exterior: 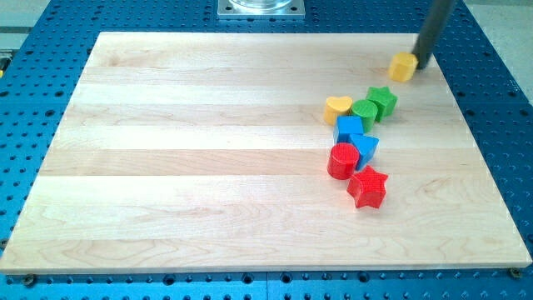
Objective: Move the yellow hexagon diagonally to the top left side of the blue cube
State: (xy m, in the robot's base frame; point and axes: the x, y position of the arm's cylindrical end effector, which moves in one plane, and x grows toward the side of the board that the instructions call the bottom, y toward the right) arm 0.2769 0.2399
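The yellow hexagon (403, 66) lies near the board's top right corner. My tip (422, 65) rests right against its right side. The blue cube (349, 128) sits lower and to the left, in a tight cluster of blocks. The hexagon is up and to the right of the blue cube, well apart from it. A yellow heart (337, 107) lies just above and left of the blue cube.
Around the blue cube are a green cylinder (365, 112), a green star (383, 102), a blue triangular block (366, 147), a red cylinder (342, 160) and a red star (368, 186). The wooden board (183, 158) lies on a blue perforated table. A metal mount (260, 8) sits at the top.
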